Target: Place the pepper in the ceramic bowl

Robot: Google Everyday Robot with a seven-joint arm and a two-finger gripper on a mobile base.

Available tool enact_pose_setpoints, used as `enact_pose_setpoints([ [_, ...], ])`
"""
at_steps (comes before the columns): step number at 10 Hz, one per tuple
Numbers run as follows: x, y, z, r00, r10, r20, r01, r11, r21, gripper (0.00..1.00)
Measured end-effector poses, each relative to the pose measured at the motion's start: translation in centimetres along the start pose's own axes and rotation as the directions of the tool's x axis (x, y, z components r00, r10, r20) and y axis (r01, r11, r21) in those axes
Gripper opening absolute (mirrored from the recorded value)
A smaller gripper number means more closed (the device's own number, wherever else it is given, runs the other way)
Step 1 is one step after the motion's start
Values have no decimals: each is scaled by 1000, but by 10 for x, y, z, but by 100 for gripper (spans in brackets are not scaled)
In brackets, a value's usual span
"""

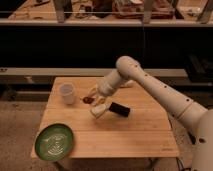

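Here, the pepper (88,99) shows as a small dark red shape against the left half of a wooden table (140,135), at about 10 o'clock from the table's centre. The gripper (94,95) is right at it, touching or nearly touching from the 2 o'clock side. I cannot tell whether the gripper is spread, closed, or pinching the pepper, nor whether the pepper rests on the wood or is lifted off it.

From the pepper, a small white cup (67,93) stands upright near it at about 9 o'clock, apart from it. A pale, tilted packet (98,110) shows just beside the pepper at 5 o'clock. A flat black block (119,108) lies at 4 o'clock, next to the packet.

The ceramic bowl (54,141), green with pale lines inside, sits well apart at 7 o'clock, on the table's near left corner, with nothing in it.

The white arm (160,92) comes in from the right at 3 o'clock. It rises to a rounded joint above the far side of the table, then slopes down and left to the gripper.

Behind the table, at 12 o'clock, runs a dark counter front.
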Motion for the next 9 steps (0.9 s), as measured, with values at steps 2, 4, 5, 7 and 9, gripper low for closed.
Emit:
enact_pose_setpoints([
  [2,-52,10,36,993,-86,78,92,993,-78,33],
  [4,-59,17,61,989,-116,90,127,982,-137,33],
  [5,-57,20,71,988,-134,75,145,977,-158,33],
  [7,-44,23,89,985,-174,12,173,965,-199,33],
  [9,-36,25,98,980,-195,-36,182,958,-222,33],
])
